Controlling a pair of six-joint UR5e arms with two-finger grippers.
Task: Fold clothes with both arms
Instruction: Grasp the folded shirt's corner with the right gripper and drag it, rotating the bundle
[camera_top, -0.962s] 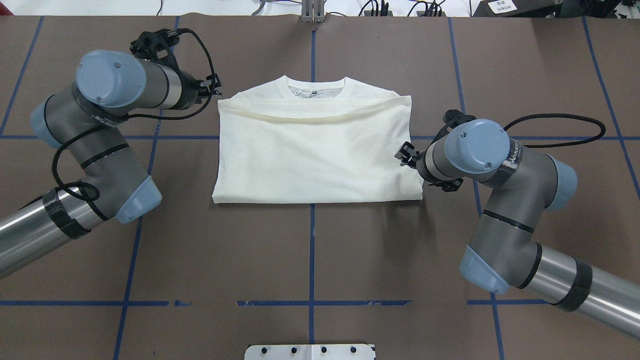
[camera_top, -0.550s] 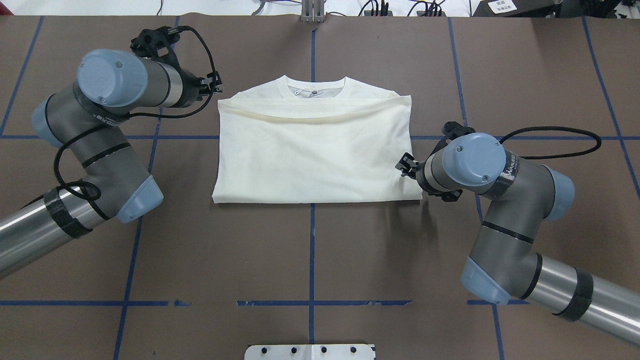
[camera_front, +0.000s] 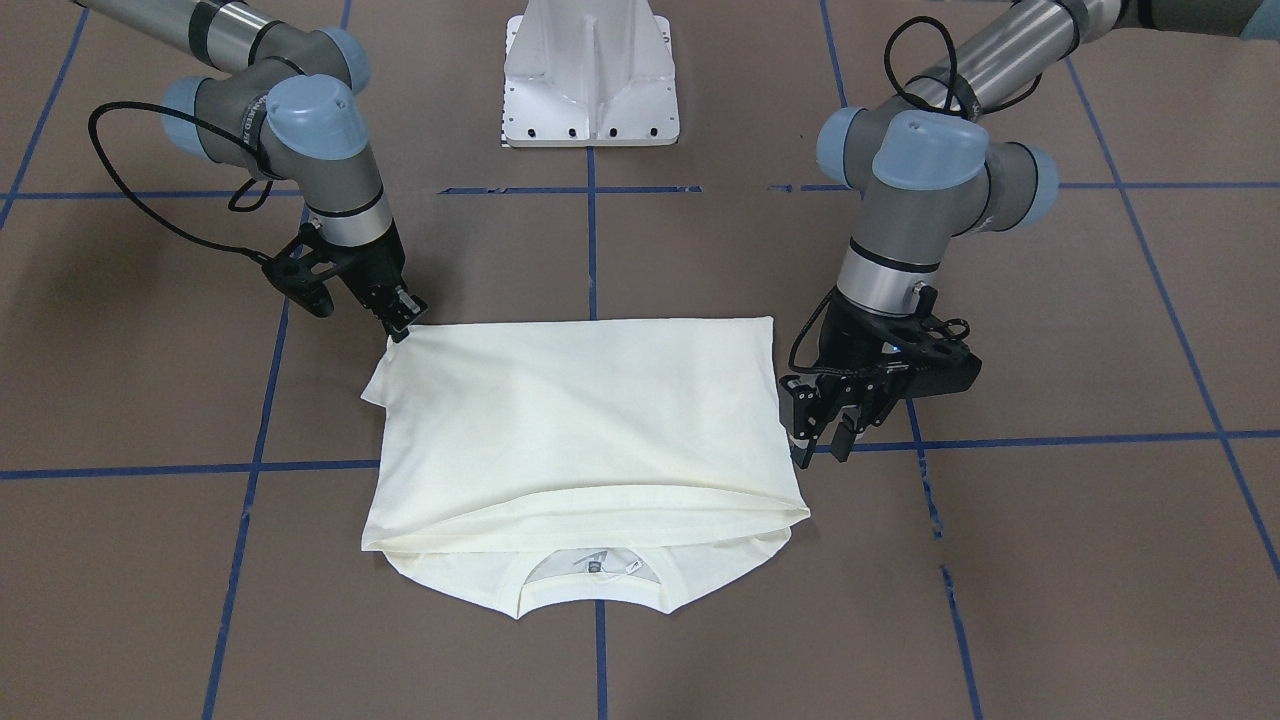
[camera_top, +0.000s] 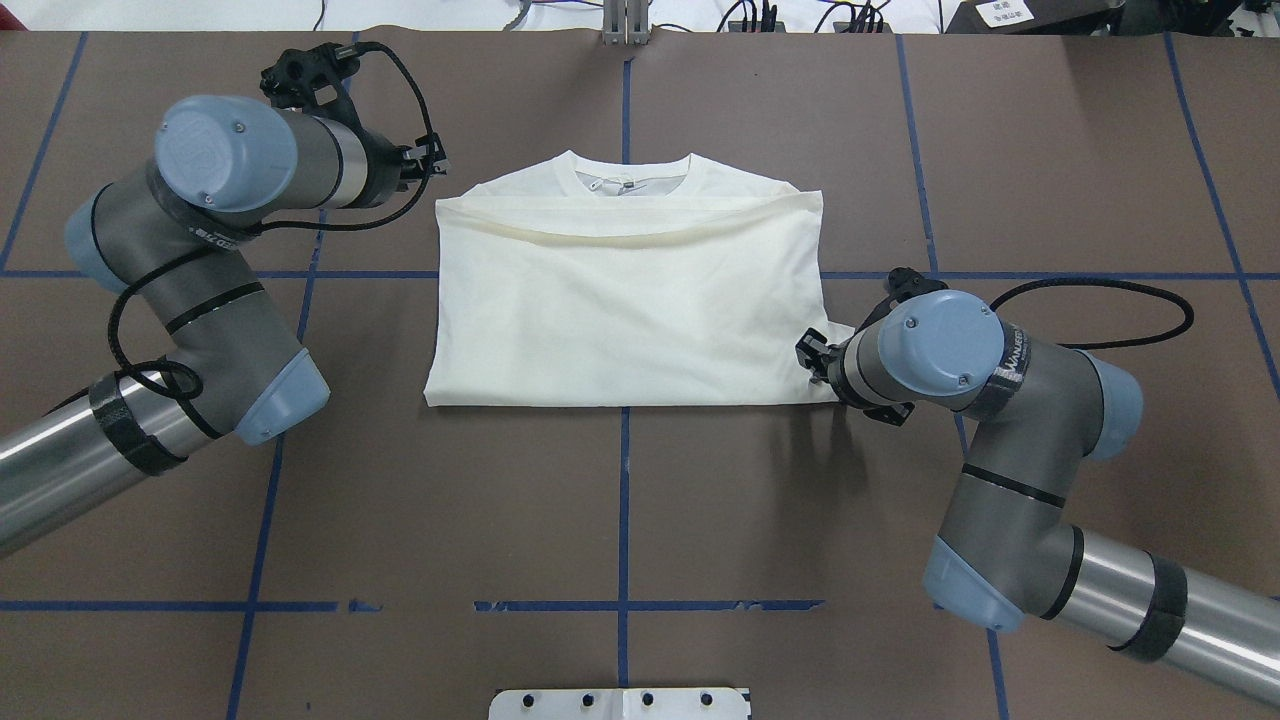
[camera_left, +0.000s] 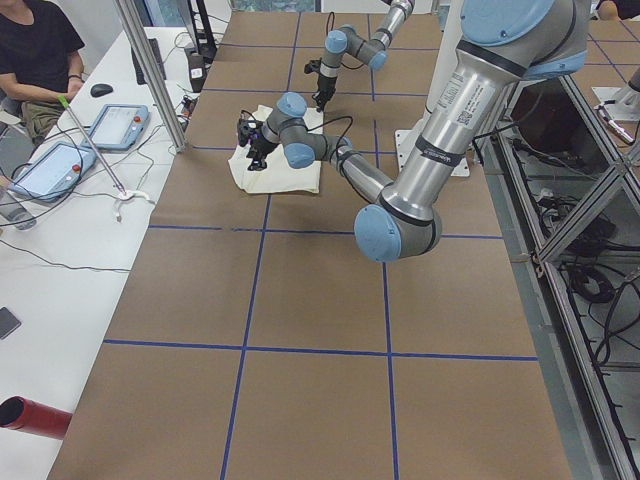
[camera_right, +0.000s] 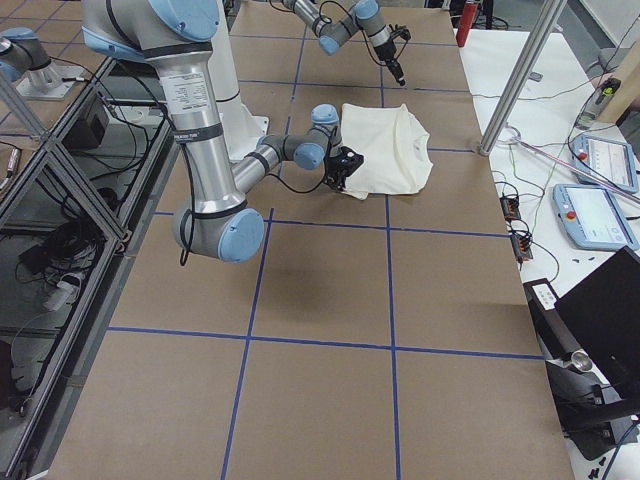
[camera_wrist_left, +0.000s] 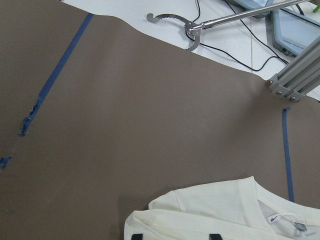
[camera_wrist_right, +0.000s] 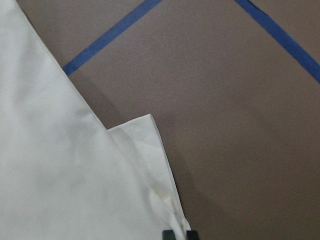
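**Brown table: right gripper reaches the shirt's near corner**

Brown paper crossed by blue tape lines (camera_top: 622, 480) covers the table (camera_top: 700, 520). On it the cream-white long-sleeved T-shirt (camera_top: 630, 300) lies folded into a flat rectangle, plain side up, with its collar (camera_top: 630, 178) at the far edge.

Nearest the robot, the black two-fingered right gripper (camera_front: 403, 315) has slid along the shirt's right edge. A second ago it was at the middle of that edge; now it is at the near right corner. Its jaws look pinched on the hem there (the wrist view shows cloth between the two tips).

Farther off, the black two-fingered left gripper (camera_front: 822, 440) hangs by the far left corner, jaws apart and holding nothing. It has drifted slightly away from the cloth.

One corner seems secured for the next fold, while the left side is not yet grasped.
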